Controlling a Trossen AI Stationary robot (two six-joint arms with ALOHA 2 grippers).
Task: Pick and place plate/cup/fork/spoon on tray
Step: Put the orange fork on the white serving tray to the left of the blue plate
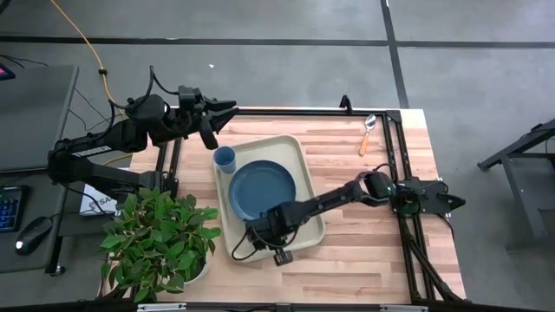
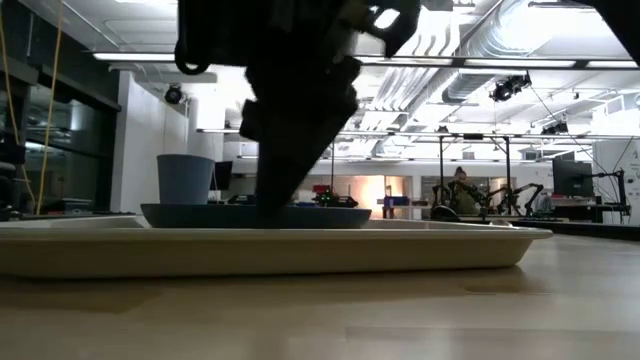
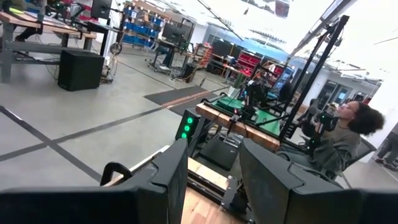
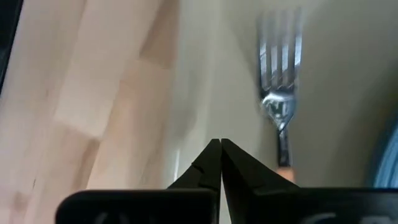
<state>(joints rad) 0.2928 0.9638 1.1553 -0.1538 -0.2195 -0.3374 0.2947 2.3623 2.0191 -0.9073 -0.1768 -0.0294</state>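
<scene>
The beige tray (image 1: pixel 308 204) lies mid-table. On it are the slate-blue plate (image 1: pixel 262 191) and, at its far left corner, the light-blue cup (image 1: pixel 225 159); both show in the low view, plate (image 2: pixel 255 215) and cup (image 2: pixel 185 178). My right gripper (image 4: pixel 219 149) is shut over the tray's near left part (image 1: pixel 256 238). The fork (image 4: pixel 280 81) lies flat on the tray beside the fingertips, apart from them, its orange handle (image 4: pixel 285 167) partly hidden. The spoon (image 1: pixel 368 134) lies on the table at the far right. My left gripper (image 1: pixel 221 108) is open and raised beyond the tray's far left corner.
A potted plant (image 1: pixel 160 238) stands at the table's near left corner. A black frame rail (image 1: pixel 399 165) runs along the table's right side. A seated person (image 3: pixel 348 134) shows in the room beyond the table. Bare wood (image 1: pixel 364 251) lies right of the tray.
</scene>
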